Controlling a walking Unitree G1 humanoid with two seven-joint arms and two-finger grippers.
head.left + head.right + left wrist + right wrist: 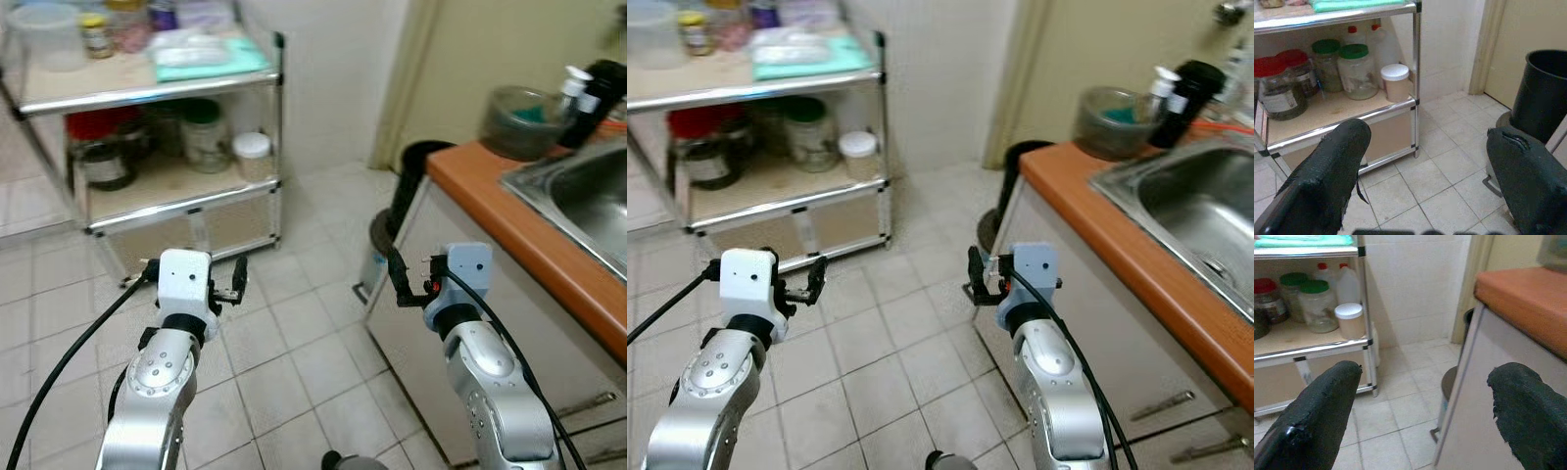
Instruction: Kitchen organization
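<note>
A metal shelf rack (279, 117) stands against the wall ahead on the left. Its lower shelf holds red-lidded jars (103, 147), a green-lidded jar (204, 132), a small white-lidded jar (253, 155) and white bottles (1382, 46). A green cloth (211, 59) and plastic containers (49, 34) lie on the top shelf. My left gripper (233, 282) hovers open above the floor tiles, short of the rack. My right gripper (404, 284) is open beside the cabinet corner. Nothing sits between either pair of fingers (1337, 161) (1327, 401).
An orange counter (490, 211) with a steel sink (588, 196) runs along the right. A glass bowl (519, 122) and a black bottle (598, 98) stand on it. A black pedal bin (411, 186) sits at the cabinet's end. Tiled floor (294, 343) lies open between rack and cabinet.
</note>
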